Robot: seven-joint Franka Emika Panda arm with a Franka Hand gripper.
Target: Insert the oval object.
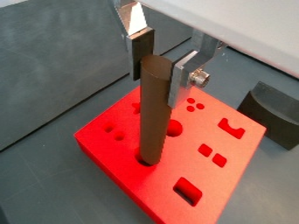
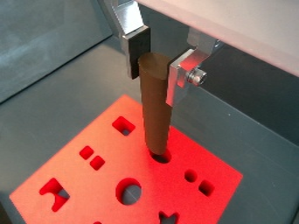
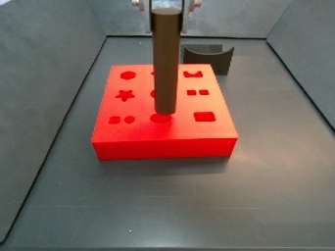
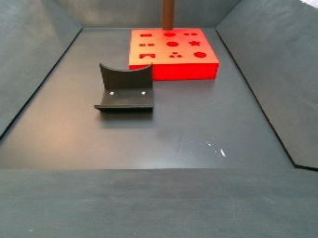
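— Above the red block (image 3: pixel 164 123), where exactly is your end effector?

— Over the block's middle, up near the top edge in a side view. My end effector (image 1: pixel 160 61) is clamped on the oval object (image 1: pixel 153 109), the brown rod, with one silver finger (image 1: pixel 184 77) pressed to one flank and its partner on the opposite flank. Both wrist views show the plates flat against the rod's upper part.

— And the rod itself?

— It stands upright, its lower end hovering just above an opening (image 2: pixel 160 157) in the block's top face. In a side view the oval object (image 3: pixel 167 64) ends just above the red surface near the front row of cutouts. How high it hovers I cannot tell.

— What else is on the counter (image 4: pixel 187 139)?

— A dark grey curved block (image 4: pixel 125 89), close to the red block (image 4: pixel 174 53) and nearer that side camera. The same piece shows behind the red block in a side view (image 3: pixel 210 54), and at the frame's edge in a wrist view (image 1: pixel 272 107).

— The block's face?

— Dotted with cutouts: a star (image 3: pixel 125 96), circles, squares.
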